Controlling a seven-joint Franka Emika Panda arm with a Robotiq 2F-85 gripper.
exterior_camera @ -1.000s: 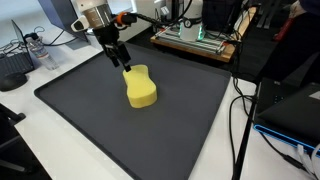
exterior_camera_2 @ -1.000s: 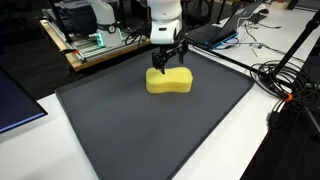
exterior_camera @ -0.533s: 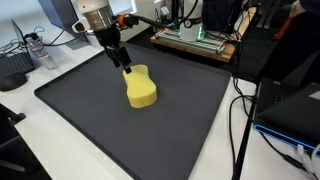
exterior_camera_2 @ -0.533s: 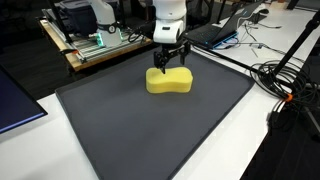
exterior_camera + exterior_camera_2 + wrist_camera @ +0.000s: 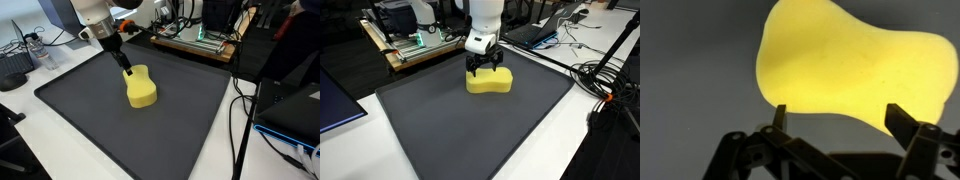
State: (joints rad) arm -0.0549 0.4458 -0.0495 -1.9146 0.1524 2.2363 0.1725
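Observation:
A yellow peanut-shaped sponge (image 5: pixel 141 88) (image 5: pixel 490 82) lies flat on the black mat (image 5: pixel 110 125) (image 5: pixel 470 130). My gripper (image 5: pixel 122 62) (image 5: pixel 484 70) hangs just above the sponge's far end, open, with nothing between its fingers. In the wrist view the sponge (image 5: pixel 850 60) fills the upper middle. The two dark fingertips (image 5: pixel 780 112) of the gripper (image 5: pixel 839 112) stand wide apart along the sponge's near edge, and I cannot tell whether they touch it.
The mat lies on a white table (image 5: pixel 30 120). Behind it stands a wooden board with electronics (image 5: pixel 195 40) (image 5: pixel 415 45). Cables (image 5: pixel 240 110) (image 5: pixel 605 85) run along one side, and a keyboard (image 5: pixel 12 68) lies near a corner.
The gripper has turned about its own axis and come down slightly over the sponge's end. It stays open, and the sponge has not moved.

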